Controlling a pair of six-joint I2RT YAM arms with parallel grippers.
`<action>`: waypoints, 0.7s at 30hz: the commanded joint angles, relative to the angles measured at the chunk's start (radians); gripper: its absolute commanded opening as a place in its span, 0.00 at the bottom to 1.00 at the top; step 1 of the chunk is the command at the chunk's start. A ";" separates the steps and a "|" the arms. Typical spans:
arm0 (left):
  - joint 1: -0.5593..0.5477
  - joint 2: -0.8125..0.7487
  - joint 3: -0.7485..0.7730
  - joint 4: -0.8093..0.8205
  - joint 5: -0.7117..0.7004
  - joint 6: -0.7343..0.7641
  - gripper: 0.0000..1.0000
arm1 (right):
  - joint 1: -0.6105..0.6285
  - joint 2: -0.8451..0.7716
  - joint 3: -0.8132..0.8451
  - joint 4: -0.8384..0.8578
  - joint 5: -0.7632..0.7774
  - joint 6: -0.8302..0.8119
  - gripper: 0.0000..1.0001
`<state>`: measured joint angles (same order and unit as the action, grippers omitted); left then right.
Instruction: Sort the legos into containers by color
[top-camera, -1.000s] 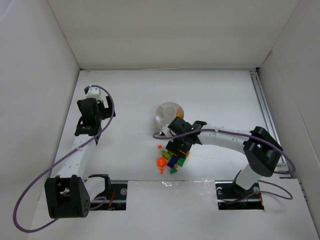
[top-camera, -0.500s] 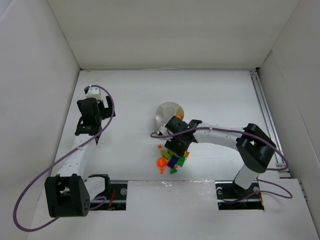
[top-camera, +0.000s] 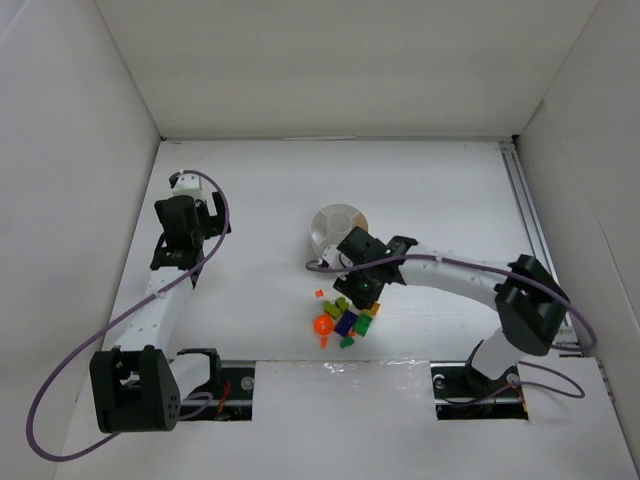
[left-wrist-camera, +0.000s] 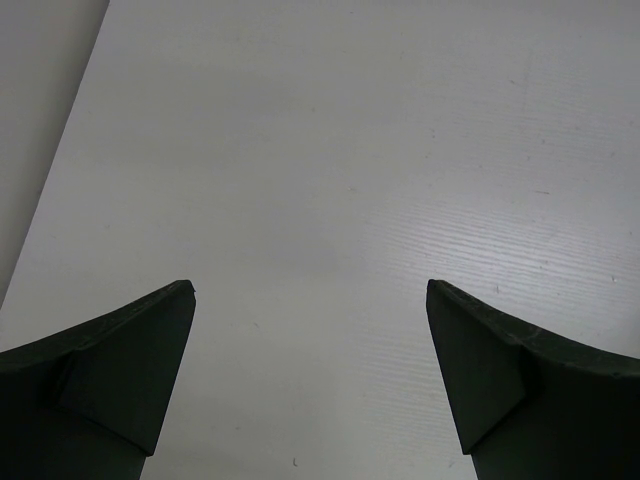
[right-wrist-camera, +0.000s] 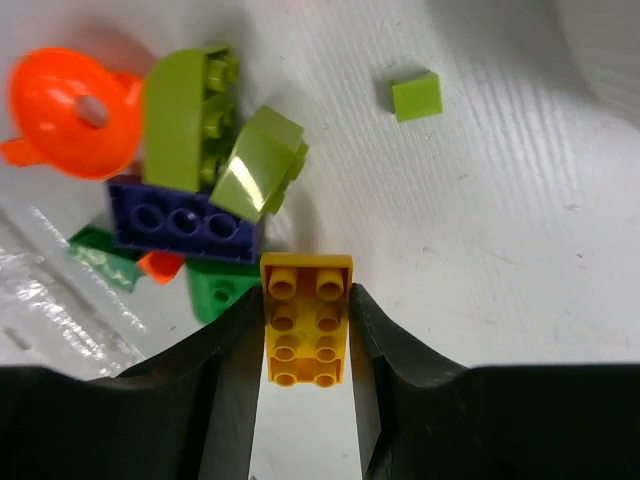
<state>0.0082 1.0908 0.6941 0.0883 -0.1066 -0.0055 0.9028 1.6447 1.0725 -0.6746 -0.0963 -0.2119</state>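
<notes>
My right gripper (right-wrist-camera: 305, 300) is shut on a yellow lego plate (right-wrist-camera: 305, 320), studs facing the camera, just above the pile. The pile holds two lime bricks (right-wrist-camera: 190, 115), a purple brick (right-wrist-camera: 180, 218), green bricks (right-wrist-camera: 222, 288) and an orange round piece (right-wrist-camera: 70, 110). A small lime tile (right-wrist-camera: 416, 96) lies apart. In the top view the right gripper (top-camera: 358, 283) is over the pile (top-camera: 342, 318), just in front of the round white dish (top-camera: 336, 226). My left gripper (left-wrist-camera: 310, 300) is open and empty over bare table, far left in the top view (top-camera: 175, 262).
A tiny orange piece (top-camera: 319, 293) lies left of the pile. A clear plastic sheet (right-wrist-camera: 60, 310) lies at the pile's near side. White walls enclose the table; a rail (top-camera: 528, 215) runs along the right edge.
The right gripper shifted slightly back and to the right over the pile, with its wrist turning. The left arm has not moved.
</notes>
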 joint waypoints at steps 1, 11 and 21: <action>0.004 -0.005 -0.013 0.045 -0.002 -0.004 1.00 | -0.022 -0.178 0.032 -0.020 -0.069 0.031 0.00; 0.004 -0.169 -0.152 0.177 0.125 0.012 1.00 | -0.209 -0.534 -0.124 0.315 -0.148 0.121 0.00; 0.004 -0.241 -0.202 0.243 0.232 -0.024 1.00 | -0.390 -0.422 -0.122 0.631 -0.273 0.322 0.00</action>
<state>0.0082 0.8642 0.4950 0.2718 0.0742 -0.0101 0.5407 1.1728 0.9463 -0.2142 -0.3008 0.0307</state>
